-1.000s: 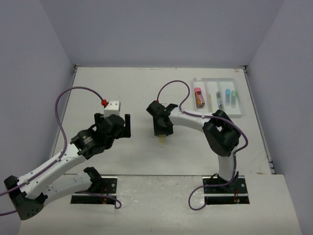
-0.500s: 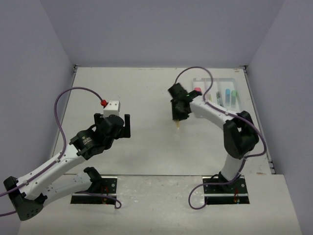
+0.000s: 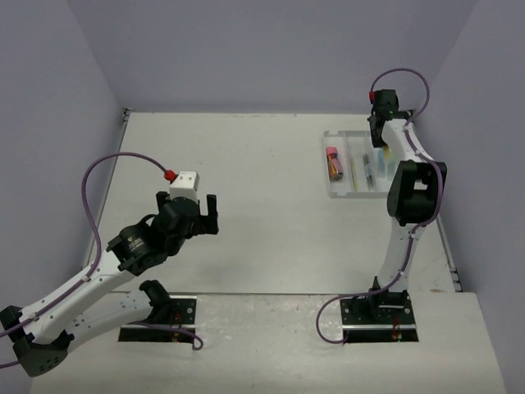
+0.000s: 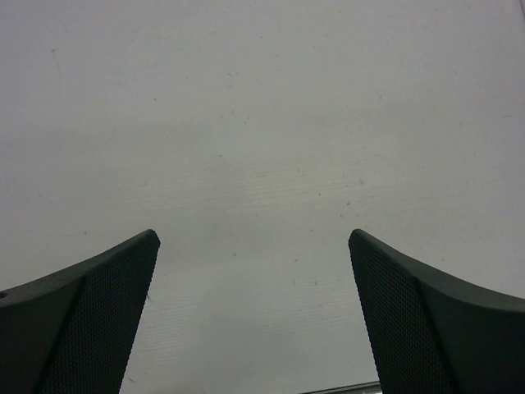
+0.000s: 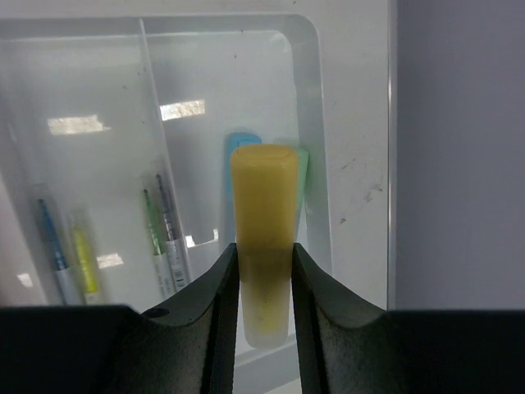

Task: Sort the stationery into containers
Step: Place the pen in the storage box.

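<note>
Right tool [image 5: 264,263]: clamped on a short yellow marker-like bar [image 5: 262,213], which is gripped near its lower end with its rounded tip pointing away from the wrist.

Where the bar is: held in the air over the flat white rectangular plastic tray [image 5: 318,98], above the outer compartment and close to that compartment's outside rim.

Already in that compartment: a blue bar [image 5: 244,141] and a mint-green bar [image 5: 300,176], lying side by side directly under the yellow one.

Other compartments: thin pale pens [image 5: 162,238] lie in the middle one, and a stubby pink-capped tube [image 3: 333,161] in the one farthest from the arm.

Left tool [image 4: 253,238]: fingers wide apart and holding nothing, hovering over bare table [image 4: 262,98].

Step in hand: probably lowering and releasing the yellow bar beside its like.

Risk, drop height: if released from up here, the bar may bounce off the two bars beneath it and skip out.

Risk, rim: the bar hangs near the outside edge, so a small drift could land it on the rim and tip it onto the table.

Risk, release: a partial opening might let one pad drag the bar and leave it askew across a divider.
</note>
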### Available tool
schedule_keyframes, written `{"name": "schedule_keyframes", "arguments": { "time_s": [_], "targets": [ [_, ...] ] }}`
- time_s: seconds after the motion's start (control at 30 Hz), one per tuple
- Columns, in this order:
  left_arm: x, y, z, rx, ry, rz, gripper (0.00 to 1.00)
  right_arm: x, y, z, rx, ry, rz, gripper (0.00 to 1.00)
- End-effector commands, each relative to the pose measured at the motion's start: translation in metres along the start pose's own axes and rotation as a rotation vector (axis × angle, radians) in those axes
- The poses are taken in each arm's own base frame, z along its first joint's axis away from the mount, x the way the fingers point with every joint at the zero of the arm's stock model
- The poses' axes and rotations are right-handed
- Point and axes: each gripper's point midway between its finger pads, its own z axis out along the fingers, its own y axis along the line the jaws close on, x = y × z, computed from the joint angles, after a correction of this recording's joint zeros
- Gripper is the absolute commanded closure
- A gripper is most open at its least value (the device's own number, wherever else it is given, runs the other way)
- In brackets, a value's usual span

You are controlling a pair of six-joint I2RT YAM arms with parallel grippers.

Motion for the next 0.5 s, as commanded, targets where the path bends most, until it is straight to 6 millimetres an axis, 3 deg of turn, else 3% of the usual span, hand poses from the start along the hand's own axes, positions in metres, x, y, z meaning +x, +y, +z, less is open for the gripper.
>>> {"name": "schedule_keyframes", "arguments": {
  "time_s": [0.0,0.23,0.47],
  "targets": [
    [-0.005,-0.007,0.001,0.037,-0.023,0.017,0.0,-0.013,-0.012,0.005,0.031,-0.051,-0.1,1.0],
    [-0.004,-0.007,0.002,0.034,-0.019,0.02,0.0,0.005,-0.008,0.031,0.048,0.023,-0.101,0.98],
    [-0.001,-0.008,0.006,0.025,-0.003,0.032,0.0,0.025,0.003,0.044,0.018,0.068,-0.091,0.81]
  ]
}}
